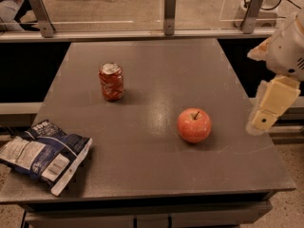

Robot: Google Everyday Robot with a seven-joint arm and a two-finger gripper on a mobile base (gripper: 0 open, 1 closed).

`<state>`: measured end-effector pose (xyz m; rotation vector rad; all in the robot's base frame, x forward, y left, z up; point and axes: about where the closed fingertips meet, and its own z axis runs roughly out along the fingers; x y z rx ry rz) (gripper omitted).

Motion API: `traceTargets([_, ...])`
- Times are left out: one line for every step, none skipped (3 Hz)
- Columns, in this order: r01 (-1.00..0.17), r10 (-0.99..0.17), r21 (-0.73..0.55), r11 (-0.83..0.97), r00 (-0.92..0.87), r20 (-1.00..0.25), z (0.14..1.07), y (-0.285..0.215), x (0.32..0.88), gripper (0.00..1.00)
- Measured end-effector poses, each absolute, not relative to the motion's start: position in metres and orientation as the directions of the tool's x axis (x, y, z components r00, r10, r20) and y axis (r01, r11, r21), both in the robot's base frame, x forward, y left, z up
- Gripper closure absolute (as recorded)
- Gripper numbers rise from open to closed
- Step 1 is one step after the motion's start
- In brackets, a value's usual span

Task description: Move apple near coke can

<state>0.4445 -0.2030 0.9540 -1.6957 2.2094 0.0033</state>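
Note:
The red-pink apple (194, 125) with a short dark stem sits on the grey table (156, 70), right of centre. The red coke can (111, 81) with a silver top stands upright to the apple's upper left, well apart from it. My gripper (266, 113) hangs at the right edge of the view, beyond the table's right side, to the right of the apple and not touching it. It holds nothing that I can see.
A blue-and-white crinkled snack bag (42, 154) lies at the table's front left corner, partly over the edge. A rail with metal posts (169, 12) runs along the far side behind the table.

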Motion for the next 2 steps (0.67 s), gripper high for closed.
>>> traceTargets([-0.953, -0.928, -0.153, 0.261, -0.204, -0.312, 0.921, -0.175, 0.453, 0.00])
traceTargets([-0.962, -0.916, -0.086, 0.258, -0.215, -0.338, 0.883, -0.158, 0.460, 0.00])
